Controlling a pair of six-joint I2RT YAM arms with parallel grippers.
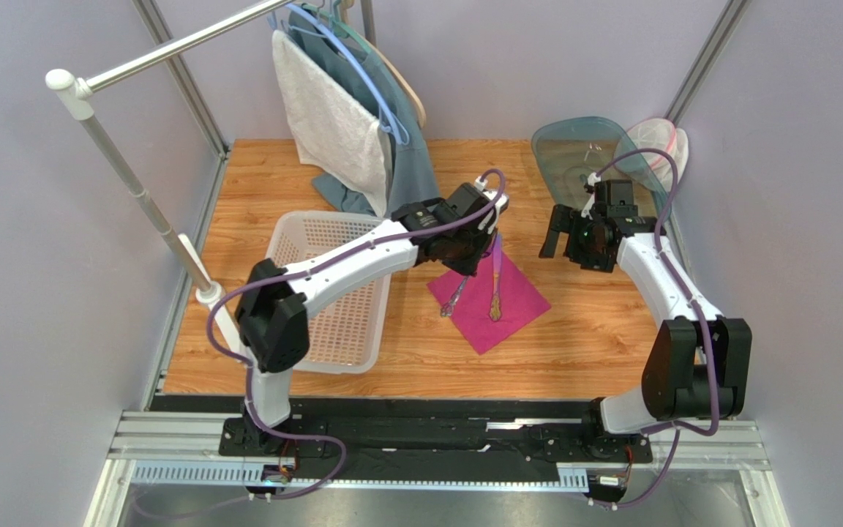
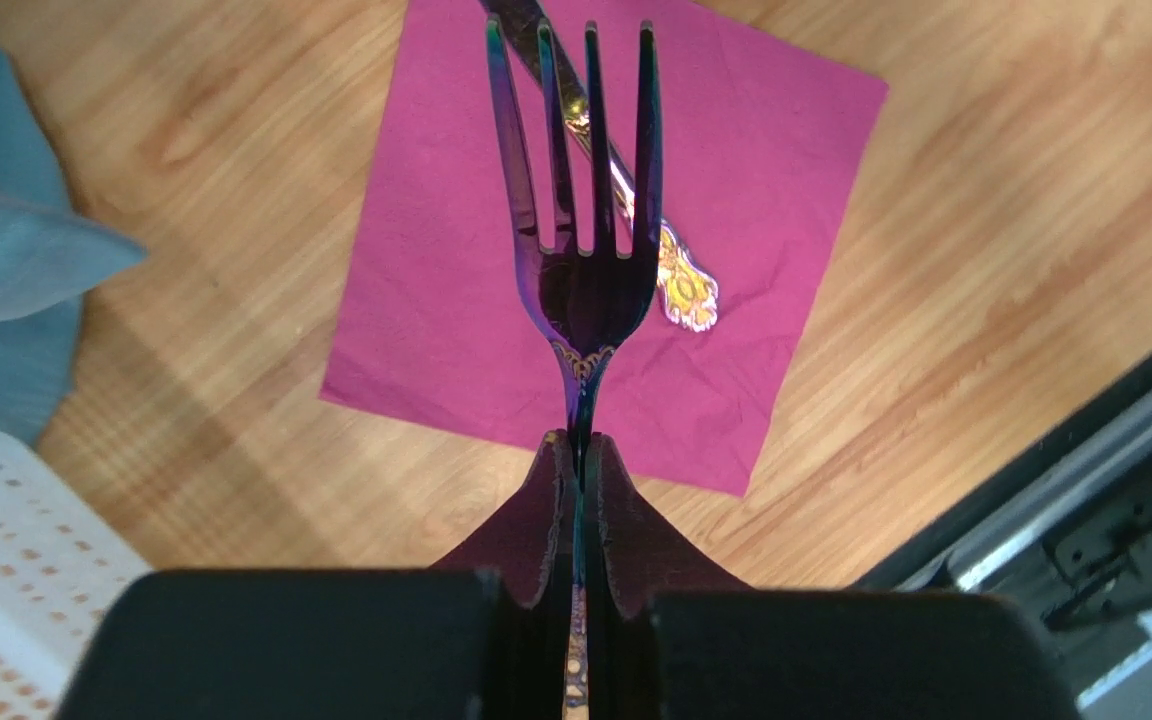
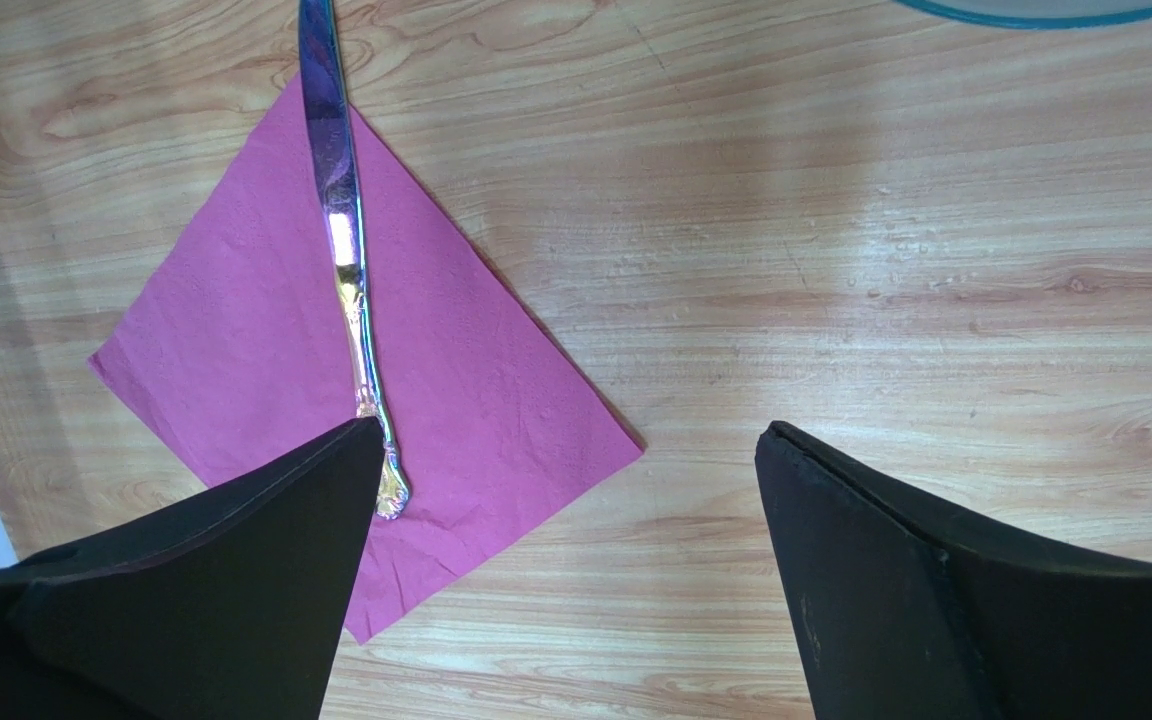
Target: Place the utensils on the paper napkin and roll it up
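Left pincer (image 2: 579, 450): clamped on fork (image 2: 582, 285) handle, tines poised over paper napkin (image 2: 447, 300), apparently to lay it beside knife (image 3: 345, 255). Napkin: mid-bench (image 3: 913, 300). Right pincer (image 3: 570, 432): fingers apart, empty, parked towards far-right corner.

A white perforated basket (image 1: 351, 321) sits at the left of the wooden tabletop (image 1: 580, 346). At the far side, a grey-white towel (image 1: 327, 121) and a teal cloth (image 1: 424, 170) hang from a white rail (image 1: 173, 49). A translucent teal dish (image 1: 571, 148) lies far right, just beside a pale round item (image 1: 659, 141).
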